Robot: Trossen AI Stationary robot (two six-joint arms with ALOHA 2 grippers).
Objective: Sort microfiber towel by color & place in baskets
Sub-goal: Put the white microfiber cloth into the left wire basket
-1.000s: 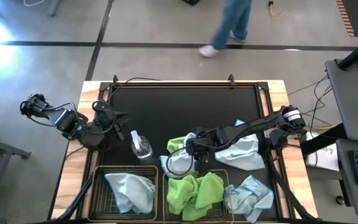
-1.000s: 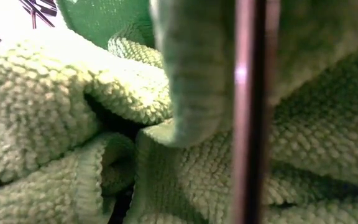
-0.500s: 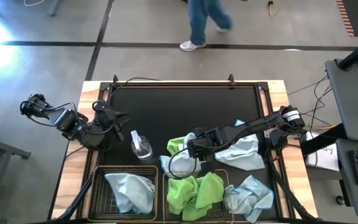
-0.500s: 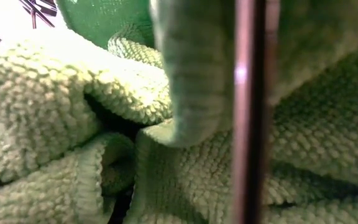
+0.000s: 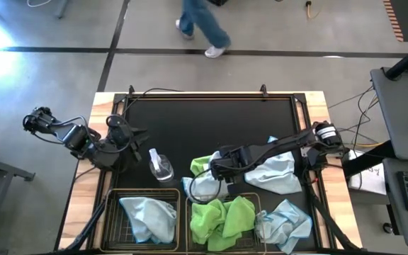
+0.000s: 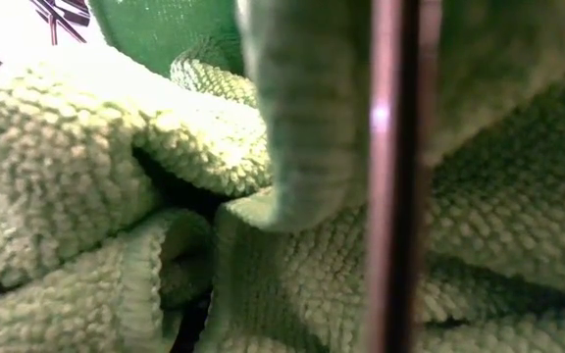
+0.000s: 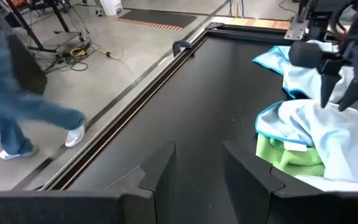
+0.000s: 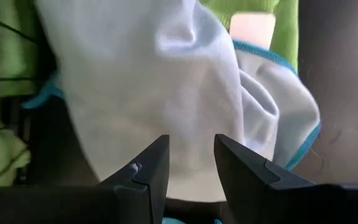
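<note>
1. Little has moved over the last second: your right arm has crept slightly toward the pile, and a person beyond the bench has walked leftward.
2. Your right gripper hangs just over a pale blue towel in the mixed pile, fingers slightly spread and empty.
3. Your left gripper waits at the left bench edge near the spray bottle, fingers parted, nothing held.
4. One blue towel lies in the left basket; green towels fill the middle basket. More blue towels remain on the bench.
5. You seem to be at the pick step: lower, pinch the blue towel alone, avoid the green one beneath, then carry it to the left basket.
</note>
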